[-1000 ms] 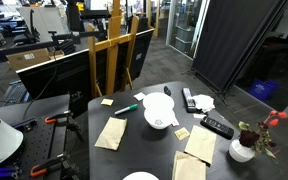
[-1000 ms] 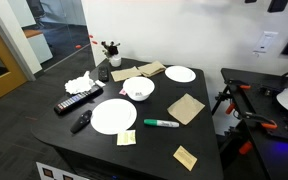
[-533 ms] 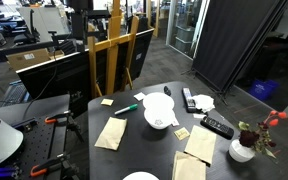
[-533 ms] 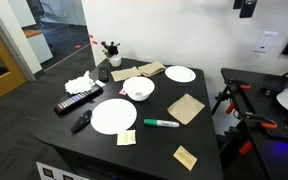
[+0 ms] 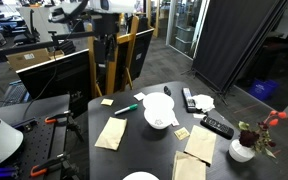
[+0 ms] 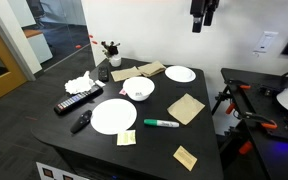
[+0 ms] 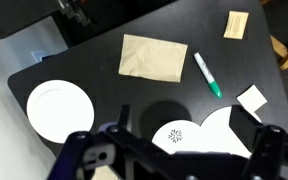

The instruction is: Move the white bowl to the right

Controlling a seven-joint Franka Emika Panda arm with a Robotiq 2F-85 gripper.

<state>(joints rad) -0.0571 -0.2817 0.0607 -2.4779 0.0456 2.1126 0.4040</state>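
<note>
**Gripper Raised, Bowl on Table**

The gripper (image 6: pixel 201 22) hangs high above the black table (image 6: pixel 209 140), well clear of everything on it. In the wrist view its two fingers (image 7: pixel 76 148) stand spread wide apart with nothing between them.

The white bowl (image 6: pixel 137 88) sits on the table near its middle, with a small dark mark in its centre. It lies just beside the large white plate (image 6: pixel 113 116) and between that plate and a smaller plain white dish (image 6: pixel 180 74). A green marker (image 6: pixel 162 123) and a brown paper napkin (image 6: pixel 186 108) lie nearby, apart from the bowl.
</note>
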